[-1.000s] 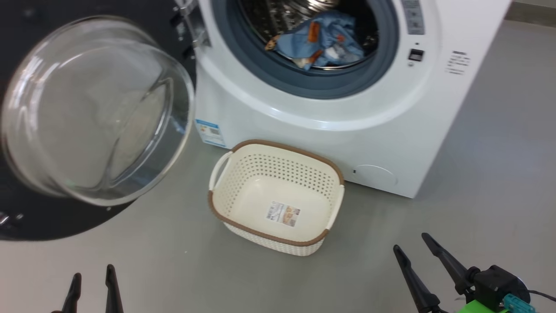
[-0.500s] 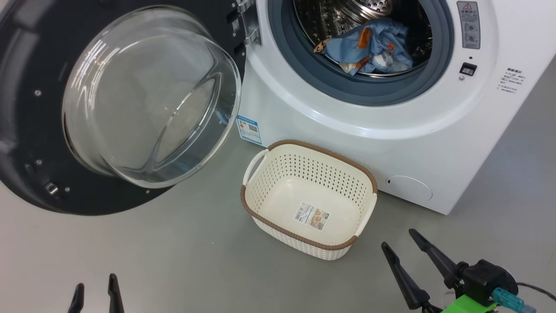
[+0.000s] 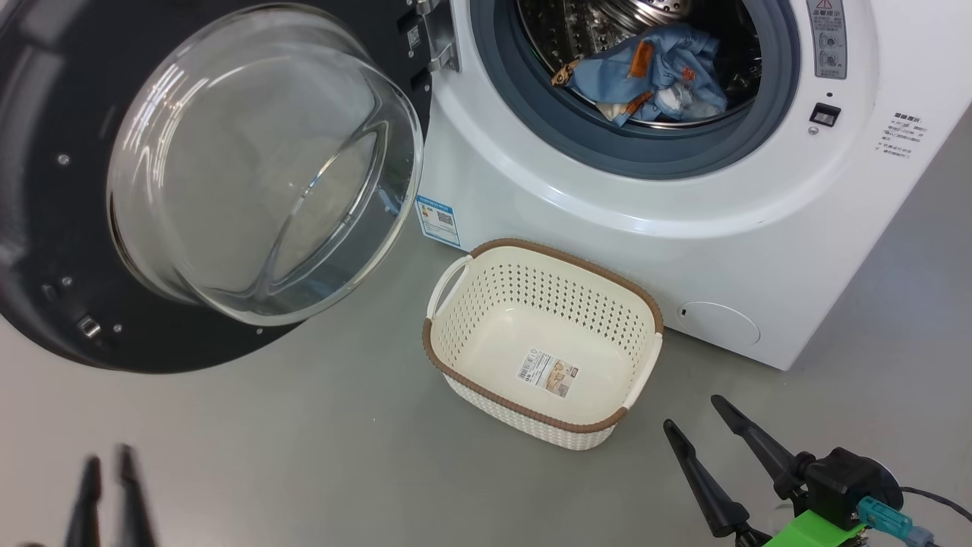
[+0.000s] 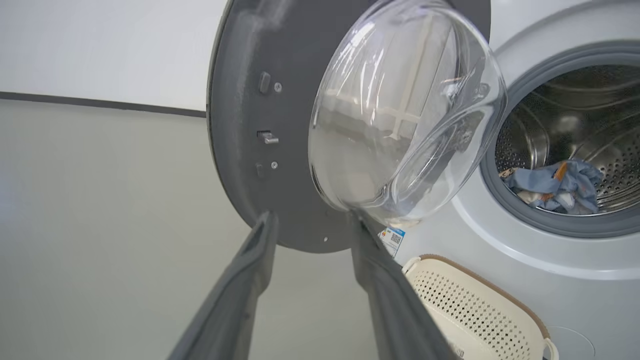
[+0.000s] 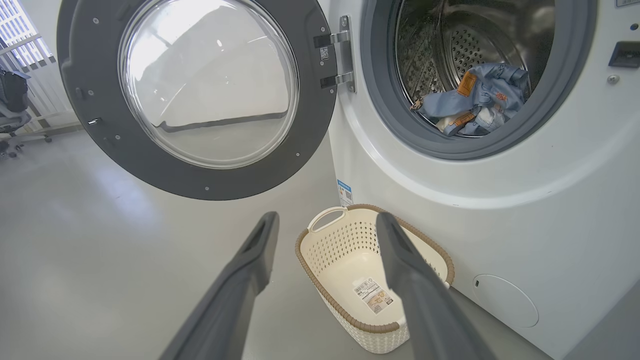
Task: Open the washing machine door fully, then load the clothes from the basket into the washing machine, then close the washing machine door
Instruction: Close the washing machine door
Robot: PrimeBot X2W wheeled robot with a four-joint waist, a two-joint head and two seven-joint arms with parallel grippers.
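The washing machine (image 3: pixel 569 228) is a white front-loader, and the washing machine door (image 3: pixel 45 228) hangs wide open to its left with the glass dome facing me. The clothes (image 3: pixel 653 72), blue with orange prints and some cream cloth, lie in the steel drum, as the wrist views also show (image 4: pixel 555 185) (image 5: pixel 480 95). The basket (image 3: pixel 547 304) sits on the floor before the machine with just a paper label inside. My left gripper (image 3: pixel 108 471) is low at the left, blurred, open and holding nothing (image 4: pixel 312 217). My right gripper (image 3: pixel 692 414) is open right of the basket (image 5: pixel 326 216).
Grey floor (image 3: pixel 304 456) spreads in front of the machine and under the open door. A blue energy sticker (image 3: pixel 438 220) and a round service cap (image 3: pixel 717 323) mark the machine's lower front. An office chair (image 5: pixel 12 100) stands far off beside a window.
The head camera swung, shifting the whole scene right, then settled. My left gripper rose in the head view, blurred, its fingers a little closer together. The right gripper shifted a little left in the head view.
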